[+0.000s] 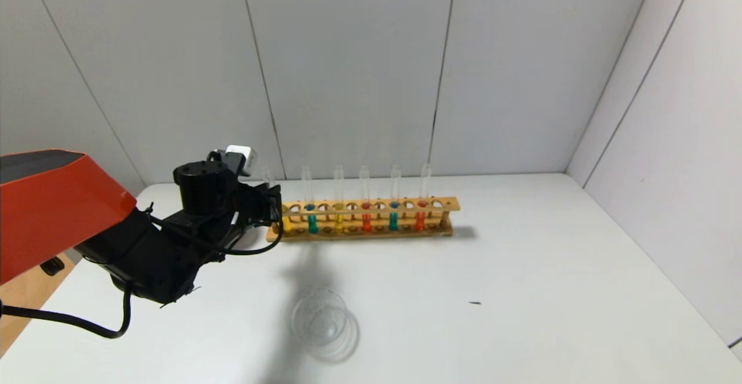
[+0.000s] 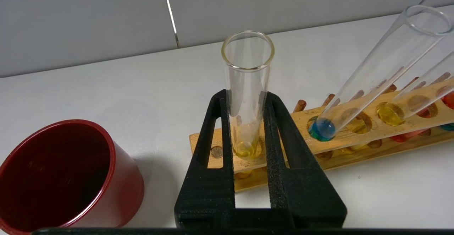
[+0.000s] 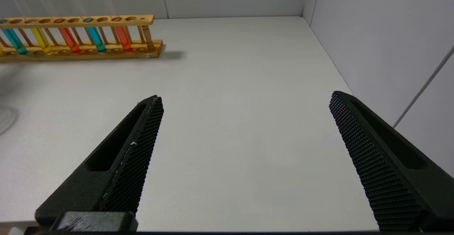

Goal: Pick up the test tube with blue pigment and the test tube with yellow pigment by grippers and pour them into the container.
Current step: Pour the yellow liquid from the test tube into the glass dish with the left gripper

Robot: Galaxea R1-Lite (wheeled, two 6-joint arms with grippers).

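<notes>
— Yellow tube [image 2: 247,96]: where does it stand?
— At the left end of the wooden rack [image 1: 362,219], upright in its hole. The left gripper [image 2: 247,121] has its fingers [image 2: 216,146] closed on it, glass pinched on both sides.
— So which step?
— The grasp looks made; the lift is not yet done. Next it needs a straight pull upward until the bottom clears the rack, then a carry to the glass beaker [image 1: 320,321], which sits nearer the robot on the open worktop [image 1: 522,291].
— Anything close by?
— The blue tube [image 2: 376,75] stands just beside, and a red cup [image 2: 67,178] sits on the other side.
— Right gripper [image 3: 244,157]?
— Fingers wide apart, holding nothing, over bare worktop.
</notes>
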